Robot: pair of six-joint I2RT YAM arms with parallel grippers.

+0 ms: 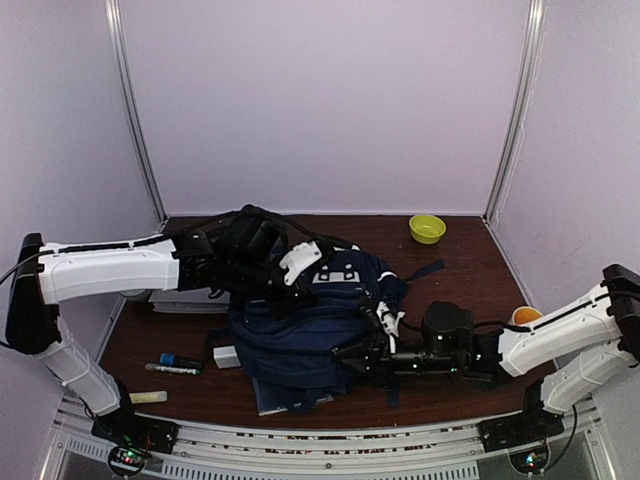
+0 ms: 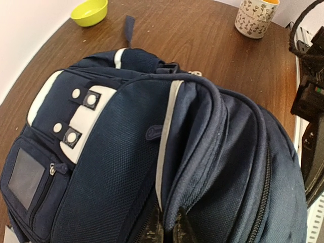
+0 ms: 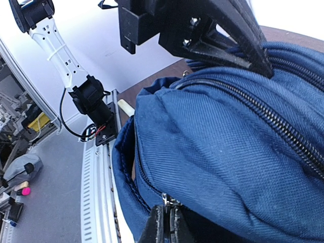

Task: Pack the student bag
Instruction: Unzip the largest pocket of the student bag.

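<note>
The student bag [image 1: 305, 330], navy with white trim and a white buckle patch [image 2: 81, 114], lies in the middle of the table. My left gripper [image 2: 169, 230] reaches in from the left and is shut on a fold of the bag's navy fabric beside the pale stripe; its black fingers [image 3: 243, 48] show at the top of the right wrist view. My right gripper [image 3: 169, 225] is shut on the metal zipper pull [image 3: 167, 199] at the bag's near side, low by the table's front edge. The zipper [image 3: 283, 131] runs closed across the bulging fabric above it.
A yellow-green bowl [image 1: 427, 228] sits at the back right and a patterned mug [image 1: 524, 316] at the right edge. A marker [image 1: 180, 362], a white eraser [image 1: 227, 356] and a pale stick [image 1: 148, 397] lie at the front left. A book [image 1: 290, 396] pokes out under the bag.
</note>
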